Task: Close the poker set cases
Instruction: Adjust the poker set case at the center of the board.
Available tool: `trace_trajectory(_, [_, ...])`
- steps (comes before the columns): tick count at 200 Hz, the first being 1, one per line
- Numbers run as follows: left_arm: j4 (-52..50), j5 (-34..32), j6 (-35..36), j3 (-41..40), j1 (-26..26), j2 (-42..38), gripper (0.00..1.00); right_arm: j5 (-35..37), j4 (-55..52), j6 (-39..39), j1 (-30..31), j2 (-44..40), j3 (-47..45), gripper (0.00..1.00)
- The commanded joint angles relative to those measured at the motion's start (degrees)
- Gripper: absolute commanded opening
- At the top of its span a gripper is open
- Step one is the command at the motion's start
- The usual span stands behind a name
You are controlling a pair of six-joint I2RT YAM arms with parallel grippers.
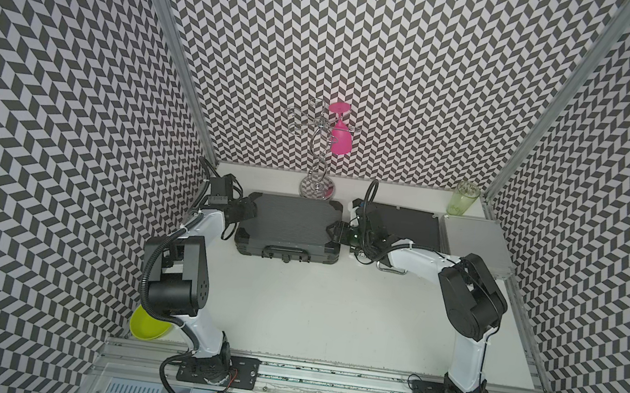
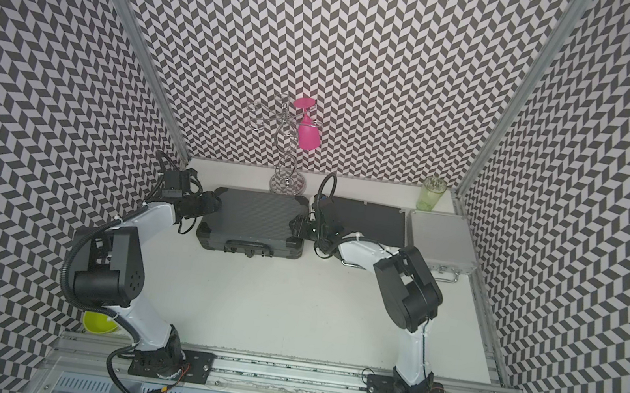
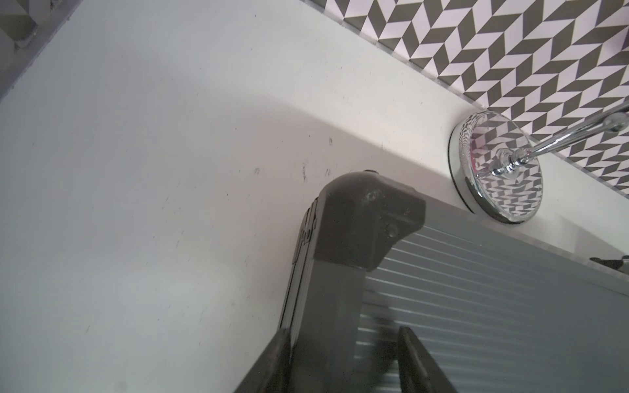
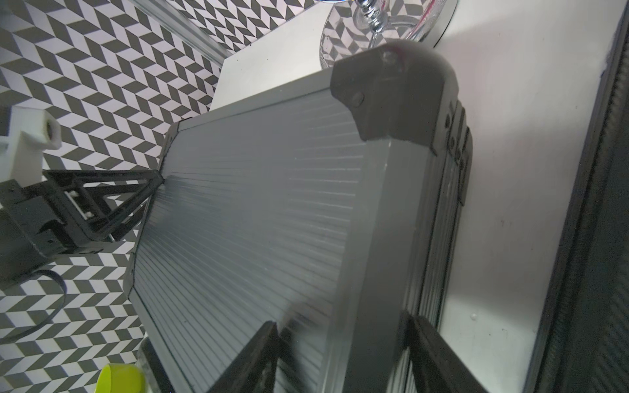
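Task judged nearly done, all lids down | grey case (image 1: 289,223) far centre, black case (image 1: 412,227) and silver case (image 1: 473,241) to its right | left end effector (image 1: 247,210), right end effector (image 1: 335,231): jaws astride grey case's ends, clamping cannot be told

The walls (image 1: 366,47) on three sides carry a chevron pattern in dark grey and white. Two metal posts (image 1: 176,43) go up in the back corners, at 11 and 1 o'clock. The table (image 1: 331,311) is white and matt, with small scuff marks in the wrist views. At 12 o'clock a chrome stand (image 1: 320,157) is near the back wall; a pink glass (image 1: 341,139) hangs on it upside down. A green cup (image 1: 464,198) is in the corner at 1 o'clock. At 6 o'clock a metal rail (image 1: 322,376) closes the table. A yellow bowl (image 1: 147,324), partly hidden, is at 8 o'clock. The light is even and the shadows are soft.
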Motion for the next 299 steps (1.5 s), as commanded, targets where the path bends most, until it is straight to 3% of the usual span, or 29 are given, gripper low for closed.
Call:
trace_trajectory(1, [-5.6,14.4,-1.5,-1.3,-9.8,4.0,0.51,-8.8,-0.2,-0.2,1.9,5.4,-0.8,0.61])
trace_trajectory(131, [-6.1,13.7,-4.2,0.9,-12.5,3.8,0.51,-9.6,-3.3,-2.6,-1.8,7.0,4.4,0.63])
trace_trajectory(173, [-9.0,10.0,-3.9,2.3,-12.0,1.5,0.58,-9.5,-4.4,-4.0,-2.0,5.3,4.8,0.65])
trace_trajectory(204, [-10.9,6.7,-3.5,2.6,-9.8,-3.2,0.66,-8.6,-4.9,-5.8,-3.5,-0.1,1.4,0.74])
trace_trajectory(262, [-11.6,2.5,-3.9,1.6,-6.8,-13.9,0.82,-1.8,-6.4,-10.9,-8.1,-18.6,-11.5,0.77])
trace_trajectory(275, [-10.9,0.9,-4.2,0.4,-6.8,-16.3,0.88,-0.6,-7.3,-12.1,-9.6,-22.9,-14.4,0.79])
trace_trajectory(279, [-10.7,0.4,-4.2,0.0,-6.8,-16.8,0.97,0.4,-7.9,-12.2,-10.0,-24.1,-15.1,0.8])
trace_trajectory(282, [-10.5,0.1,-4.2,-0.3,-6.8,-17.1,0.99,0.9,-8.4,-12.4,-10.3,-25.0,-15.7,0.8])
trace_trajectory(299, [-9.5,-2.1,-4.1,-1.9,-6.8,-18.8,0.99,4.2,-10.5,-14.1,-12.6,-30.2,-18.7,0.83])
